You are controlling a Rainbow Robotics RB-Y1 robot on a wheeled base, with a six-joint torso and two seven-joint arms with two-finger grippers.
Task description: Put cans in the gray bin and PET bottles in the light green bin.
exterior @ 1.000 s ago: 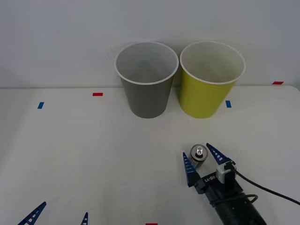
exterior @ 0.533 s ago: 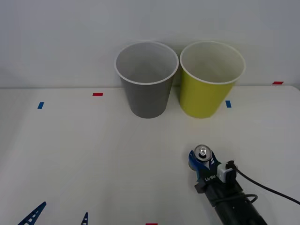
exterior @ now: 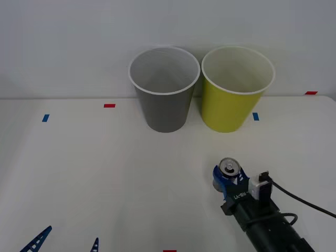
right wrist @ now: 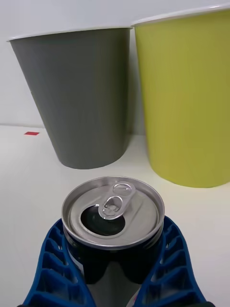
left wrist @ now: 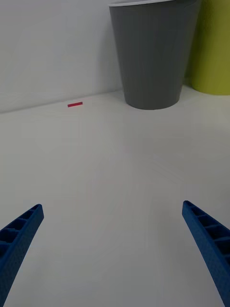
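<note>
Blue ribbed fingers of the right gripper (exterior: 227, 178) were closed around the small dark can (exterior: 229, 169), which was held upright with its silver top and pull tab showing, just above the white table (exterior: 105, 173) near the front right. Bare tabletop lay between it and the gray bin (exterior: 165, 89) and light green bin (exterior: 236, 88), side by side at the far edge. The left gripper (exterior: 65, 239) sat spread wide and empty at the near left edge.
</note>
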